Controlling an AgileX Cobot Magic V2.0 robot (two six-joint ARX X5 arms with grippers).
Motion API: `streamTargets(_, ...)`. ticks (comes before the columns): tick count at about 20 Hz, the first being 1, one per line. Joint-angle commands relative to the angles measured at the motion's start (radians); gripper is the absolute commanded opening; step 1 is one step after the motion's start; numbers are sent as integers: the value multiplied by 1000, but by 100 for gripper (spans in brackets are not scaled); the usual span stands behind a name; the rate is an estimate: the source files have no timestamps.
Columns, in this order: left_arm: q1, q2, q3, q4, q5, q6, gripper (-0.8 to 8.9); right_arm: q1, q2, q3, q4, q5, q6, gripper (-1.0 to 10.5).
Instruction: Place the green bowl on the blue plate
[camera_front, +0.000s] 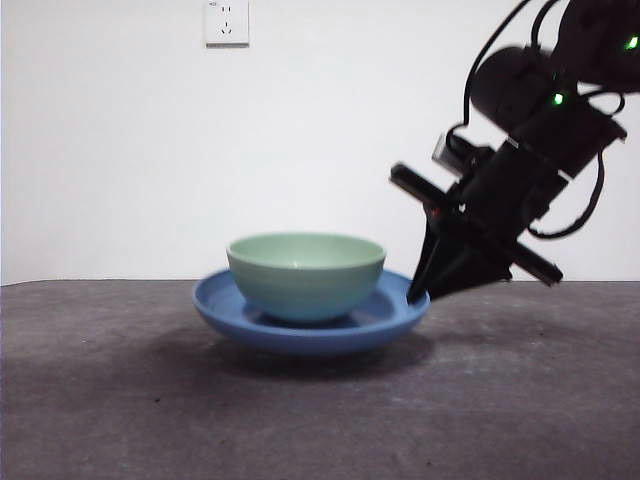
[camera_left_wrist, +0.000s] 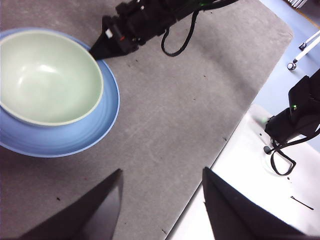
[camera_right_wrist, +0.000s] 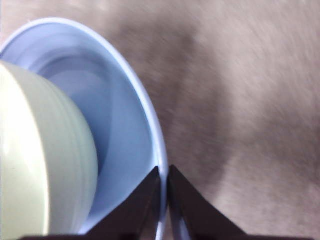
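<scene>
The pale mint-green glossy bowl (camera_front: 306, 274) sits centred in the wide blue glossy plate (camera_front: 390, 318), whose three-o'clock rim the right gripper (camera_front: 418, 293) pinches, holding it just off the table, while the left gripper (camera_left_wrist: 161, 205) waits spread apart.

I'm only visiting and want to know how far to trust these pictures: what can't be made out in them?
- Underside of the green bowl: hidden in every view by the blue plate.
- Right gripper: how firmly it grips the plate's rim; the right wrist view is blurred.
- Plate's far side: cut off by the edge in both wrist views.
- Left gripper: only its two spread tips show.
</scene>
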Motion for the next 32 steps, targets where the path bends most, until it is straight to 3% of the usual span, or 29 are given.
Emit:
streamTargets(1,-6,6,6,10,5,12,249,6,46,20,17,6,23,11)
streamTargets(8,-6,6,6,4,5,12,250,10,65,22,13,18,21,16)
streamTargets(11,-6,6,6,4,5,12,250,11,64,22,5,18,22,174)
streamTargets(17,-6,6,6,4,5,12,250,10,6,22,-74,47,3,224)
streamTargets(23,-6,6,6,4,5,13,250,10,-217,23,-238,90,-124,224)
streamTargets(29,-6,6,6,5,5,13,250,35,-539,23,-524,50,-293,223)
streamTargets(32,-6,6,6,5,5,13,250,52,-644,23,-629,9,-327,223)
